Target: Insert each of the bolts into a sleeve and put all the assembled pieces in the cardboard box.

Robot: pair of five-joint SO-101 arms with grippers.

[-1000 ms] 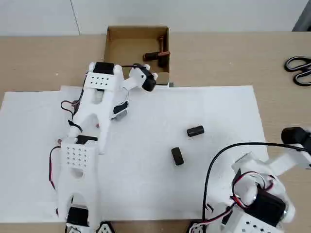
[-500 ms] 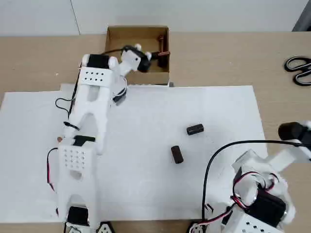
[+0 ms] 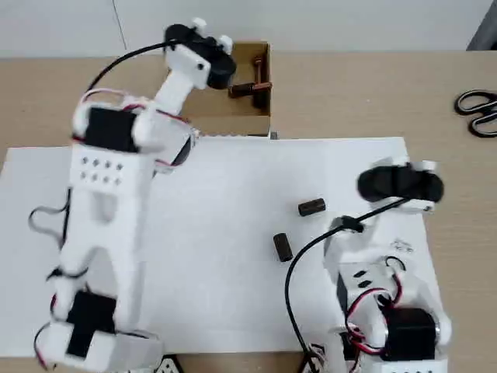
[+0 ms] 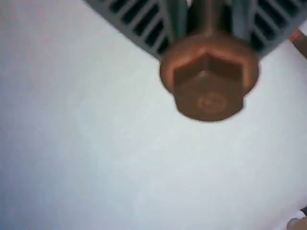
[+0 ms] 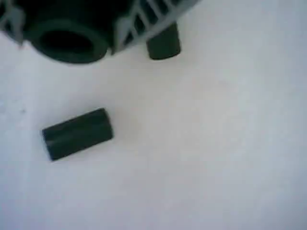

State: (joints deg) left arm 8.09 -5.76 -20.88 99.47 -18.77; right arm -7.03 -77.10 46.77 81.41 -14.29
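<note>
Cardboard box [image 3: 231, 109] with copper bolts [image 3: 251, 85] inside

**What the arms and frame edges concealed**

In the left wrist view the bolt [image 4: 208, 84] was blurred. Its shank was hidden inside the left gripper [image 4: 209, 24], whose fingers [image 4: 129, 17] ran out of frame. In the right wrist view the held sleeve [image 5: 67, 43] was blurred and cropped, and the right gripper [image 5: 72, 24] covered part of a second sleeve [image 5: 163, 45]. From above, each wrist hid its own gripper. The left arm covered the side of the cardboard box [image 3: 233, 121] toward the desk's left edge. The scissors [image 3: 475, 109] were cut off at the desk's right edge.
</note>
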